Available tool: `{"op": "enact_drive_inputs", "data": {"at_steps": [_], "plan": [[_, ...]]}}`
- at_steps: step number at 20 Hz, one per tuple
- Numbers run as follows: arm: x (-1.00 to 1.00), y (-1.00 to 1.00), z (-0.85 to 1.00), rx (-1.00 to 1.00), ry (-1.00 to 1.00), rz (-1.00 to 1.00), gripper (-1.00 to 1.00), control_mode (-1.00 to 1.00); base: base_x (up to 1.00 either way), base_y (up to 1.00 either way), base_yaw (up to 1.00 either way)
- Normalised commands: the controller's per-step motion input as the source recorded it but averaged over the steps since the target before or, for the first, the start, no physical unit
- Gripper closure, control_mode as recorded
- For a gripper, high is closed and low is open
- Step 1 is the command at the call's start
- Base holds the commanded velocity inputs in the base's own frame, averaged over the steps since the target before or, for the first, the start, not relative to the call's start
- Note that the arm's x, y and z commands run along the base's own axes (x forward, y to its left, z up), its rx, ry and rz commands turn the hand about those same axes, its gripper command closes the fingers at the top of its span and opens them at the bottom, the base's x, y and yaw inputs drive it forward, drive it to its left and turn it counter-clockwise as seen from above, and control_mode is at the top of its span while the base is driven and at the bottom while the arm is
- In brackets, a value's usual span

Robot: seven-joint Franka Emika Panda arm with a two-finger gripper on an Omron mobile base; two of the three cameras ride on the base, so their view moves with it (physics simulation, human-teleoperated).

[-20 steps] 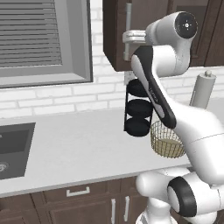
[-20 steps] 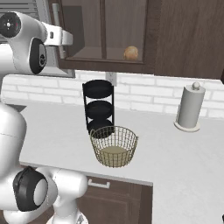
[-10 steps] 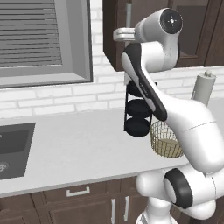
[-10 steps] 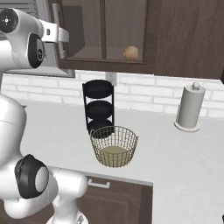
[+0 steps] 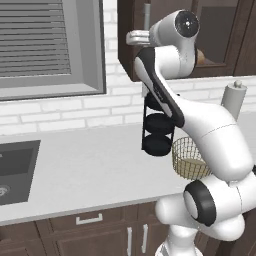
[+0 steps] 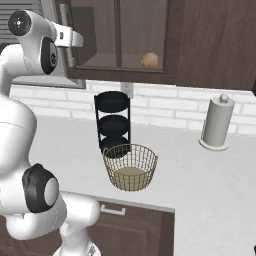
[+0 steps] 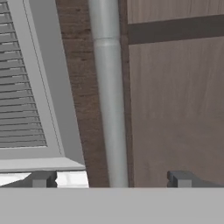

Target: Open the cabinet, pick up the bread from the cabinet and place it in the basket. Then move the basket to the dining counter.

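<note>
bread [image 6: 149, 60] up inside the cabinet [image 6: 150, 30], basket [image 6: 130, 166] on the counter [image 6: 200, 180] just before the rack [image 6: 113, 122], paper roll [image 6: 217, 122] far right, sink [image 5: 15, 170] far left

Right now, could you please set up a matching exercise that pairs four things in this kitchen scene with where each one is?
Things:
1. bread
2. basket
3. gripper
4. paper towel roll

Places:
A. on the grey counter, just in front of the black three-tier rack
B. open, its fingertips either side of the cabinet's silver bar handle
C. upright on the counter, to the right of the rack
D. on a shelf inside the wall cabinet

Pairs: 1-D, 2-A, 3-B, 4-C
</note>
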Motion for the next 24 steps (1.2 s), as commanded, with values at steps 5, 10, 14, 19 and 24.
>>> {"op": "enact_drive_inputs", "data": {"at_steps": [5, 10, 14, 19, 24], "plan": [[0.32, 0.00, -0.09, 0.00, -0.03, 0.00, -1.00, -1.00, 0.00, 0.00, 0.00], [0.29, 0.00, -0.05, 0.00, -0.03, 0.00, -1.00, -1.00, 0.00, 0.00, 0.00], [0.32, 0.00, -0.06, 0.00, 0.00, 0.00, -1.00, -1.00, 0.00, 0.00, 0.00], [0.34, 0.00, -0.03, 0.00, 0.00, 0.00, -1.00, -1.00, 0.00, 0.00, 0.00], [0.32, 0.00, -0.04, 0.00, 0.00, 0.00, -1.00, -1.00, 0.00, 0.00, 0.00]]}}
